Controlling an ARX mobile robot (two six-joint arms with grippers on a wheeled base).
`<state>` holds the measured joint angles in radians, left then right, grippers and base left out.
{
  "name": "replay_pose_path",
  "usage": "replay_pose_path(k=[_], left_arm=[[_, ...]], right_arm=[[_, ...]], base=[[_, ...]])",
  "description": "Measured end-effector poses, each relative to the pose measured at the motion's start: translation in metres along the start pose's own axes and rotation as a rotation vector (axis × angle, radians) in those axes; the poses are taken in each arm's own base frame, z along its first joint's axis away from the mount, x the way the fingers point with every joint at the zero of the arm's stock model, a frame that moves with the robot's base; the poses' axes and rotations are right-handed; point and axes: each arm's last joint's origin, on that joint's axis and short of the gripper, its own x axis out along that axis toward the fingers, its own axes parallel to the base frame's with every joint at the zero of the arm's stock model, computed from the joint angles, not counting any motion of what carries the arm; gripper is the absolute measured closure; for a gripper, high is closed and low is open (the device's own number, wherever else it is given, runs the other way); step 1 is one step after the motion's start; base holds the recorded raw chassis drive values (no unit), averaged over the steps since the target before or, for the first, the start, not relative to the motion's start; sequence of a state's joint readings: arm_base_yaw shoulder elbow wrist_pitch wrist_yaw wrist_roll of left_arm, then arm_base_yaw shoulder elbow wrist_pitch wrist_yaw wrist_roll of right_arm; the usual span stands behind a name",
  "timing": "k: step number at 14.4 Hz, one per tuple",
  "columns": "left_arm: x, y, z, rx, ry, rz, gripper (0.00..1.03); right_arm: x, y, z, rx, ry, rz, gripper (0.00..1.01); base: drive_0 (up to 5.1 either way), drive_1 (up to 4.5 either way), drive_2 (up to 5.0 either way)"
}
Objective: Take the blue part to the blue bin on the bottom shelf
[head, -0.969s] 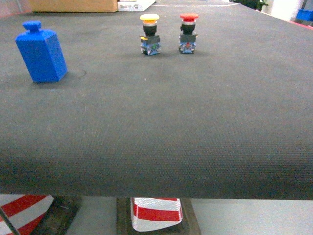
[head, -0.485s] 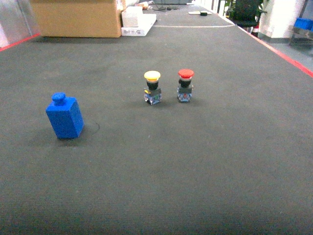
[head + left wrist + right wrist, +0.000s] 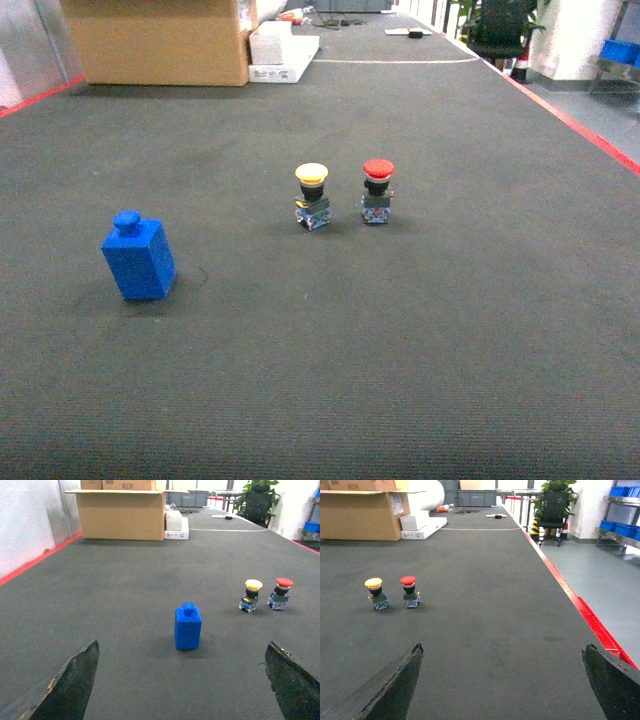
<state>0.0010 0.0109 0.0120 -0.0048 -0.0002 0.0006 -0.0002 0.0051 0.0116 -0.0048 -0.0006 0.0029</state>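
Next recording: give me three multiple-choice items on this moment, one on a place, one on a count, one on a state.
1. Where does the blue part stand relative to the push buttons in the head view?
A. left of them
B. right of them
C. between them

2. How many push buttons are on the mat?
A. one
B. two
C. four

3. How is the left gripper?
A. shut on the blue part
B. open
C. shut, holding nothing

Key: 1 A, the blue part stands left of the yellow button and red button. 2 B, only those two show. 3 B, the left gripper has its fingers spread wide, the part untouched.
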Motion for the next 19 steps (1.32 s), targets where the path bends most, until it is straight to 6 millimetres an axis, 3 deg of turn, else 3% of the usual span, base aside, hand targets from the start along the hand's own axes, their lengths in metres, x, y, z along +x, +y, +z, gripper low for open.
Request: replay_pose_path(k=[7,9,11,13,14,16,19], left_arm=[[0.0,0.0,0.0,0.0,0.0,0.0,0.05],[0.003,-0.002,-0.001,-0.03,0.294,0.083,0.05],[0.023,-0.004,0.001,-0.042,0.305,0.096,0.05],[0.078,-0.023,0.025,-0.045,0.23,-0.006,0.05],[0.105,-0.028,0.025,-0.046,0.24,-0.025,0.05],[0.16,-0.041,0.01,-0.037,0.328,-0.065,0.05],[0.207,-0.049,-0.023,-0.031,0.422,-0.086,0.05]], right_arm=[[0.0,0.0,0.0,0.0,0.0,0.0,0.03],[0.0,0.0,0.0,-0.001,0.0,-0.001,0.03],[0.0,0.0,0.0,0.0,0.001,0.0,0.03],[0.0,0.0,0.0,0.0,0.0,0.0,0.03],[0.0,0.0,0.0,0.0,0.0,0.0,0.03],[0.0,0.0,0.0,0.0,0.0,0.0,0.03],[0.0,0.0,0.0,0.0,0.0,0.0,0.03]], base=[[0.0,0.0,0.0],[0.0,0.0,0.0],[0.0,0.0,0.0],[0.0,0.0,0.0],[0.0,0.0,0.0],[0.0,0.0,0.0],[0.0,0.0,0.0]])
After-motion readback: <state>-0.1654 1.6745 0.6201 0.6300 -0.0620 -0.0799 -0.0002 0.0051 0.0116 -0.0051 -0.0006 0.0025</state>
